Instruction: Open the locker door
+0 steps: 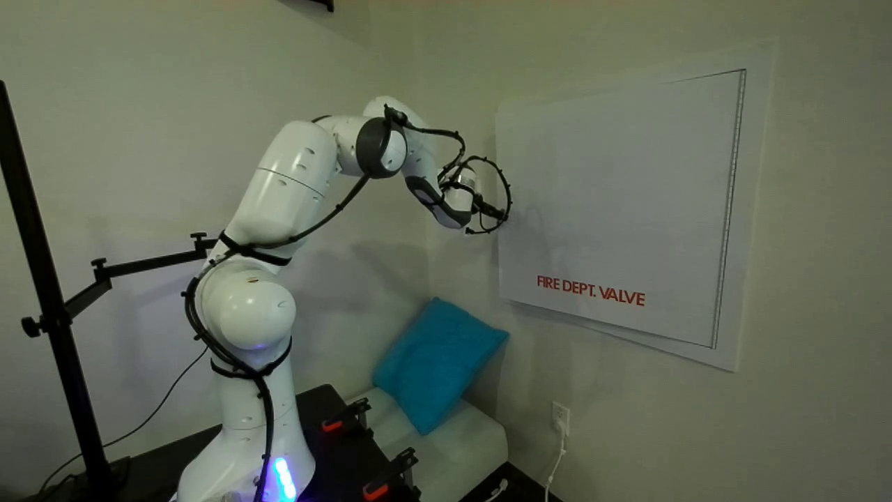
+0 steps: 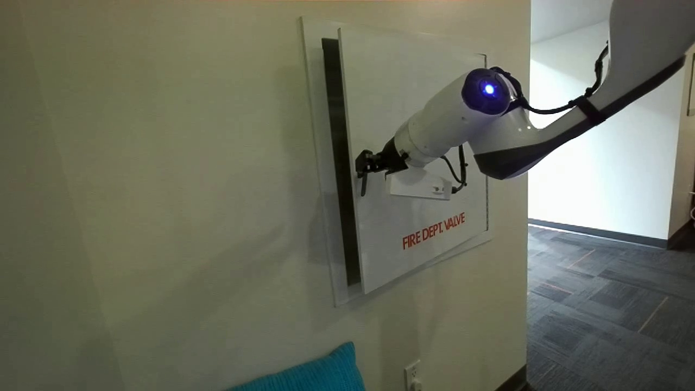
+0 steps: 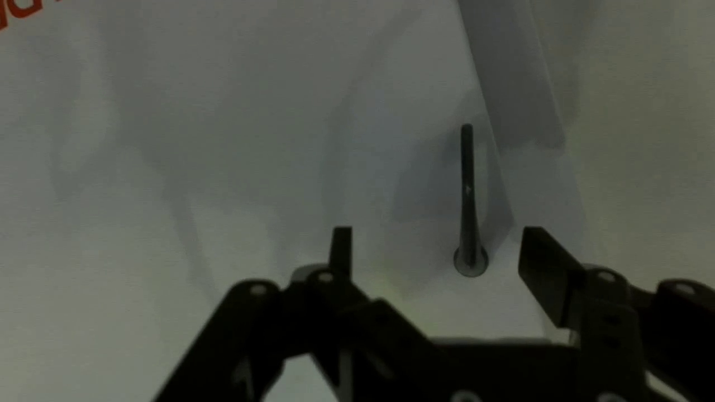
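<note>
Locker door [image 2: 391,103] ajar, upper ctr. in an ext. view; tool [image 3: 437,251] spread, low in wrist view, dark handle [image 3: 468,195] btwn jaws.

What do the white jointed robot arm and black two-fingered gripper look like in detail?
The glossy white robot arm has rounded segments, dark joint covers, black straps and black cables outside; blue lights glow at its base and one joint. The black gripper has angular, blocky fingers.

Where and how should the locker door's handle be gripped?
Probably by the slim shaft of the handle, from in front of the locker door, the open gripper straddling it and closing sideways: thin and straight, it hangs down from its round base, both flanks clear.
</note>
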